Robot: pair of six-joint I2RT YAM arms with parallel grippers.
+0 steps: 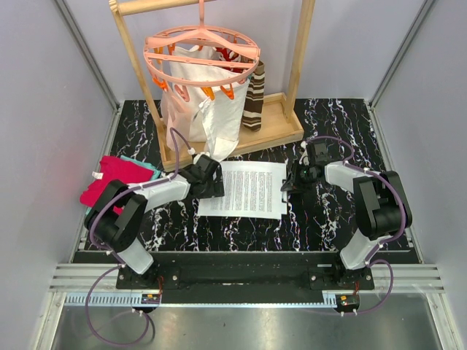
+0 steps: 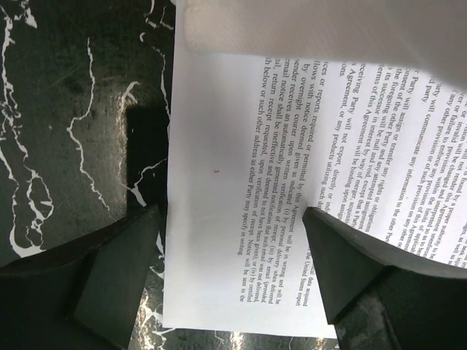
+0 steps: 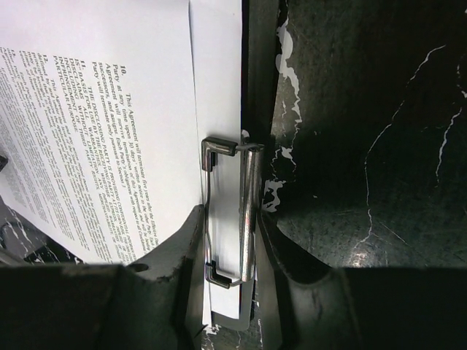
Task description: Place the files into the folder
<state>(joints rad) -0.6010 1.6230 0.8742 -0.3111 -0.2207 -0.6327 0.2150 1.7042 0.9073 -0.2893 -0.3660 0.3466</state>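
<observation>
The files [image 1: 246, 188] lie flat mid-table as white printed sheets, also seen as files [image 2: 241, 182] and files [image 3: 102, 109] in the wrist views. The folder [image 3: 257, 80] shows only as a plain black strip along the sheets' right edge; its metal spring clip [image 3: 244, 211] lies over the paper margin. My right gripper [image 3: 230, 240] is shut on that clip at the sheets' right side [image 1: 286, 184]. My left gripper [image 2: 232, 211] stands over the sheets' left edge [image 1: 216, 186], jaws apart, one finger over the table and one over the paper.
A wooden rack [image 1: 281, 127] stands at the back, holding a pink clip hanger [image 1: 201, 55] and a white cloth bag [image 1: 201, 102]. Red and teal folded cloths [image 1: 117, 179] lie at the far left. The tabletop [image 1: 343, 124] is black marble with white veins.
</observation>
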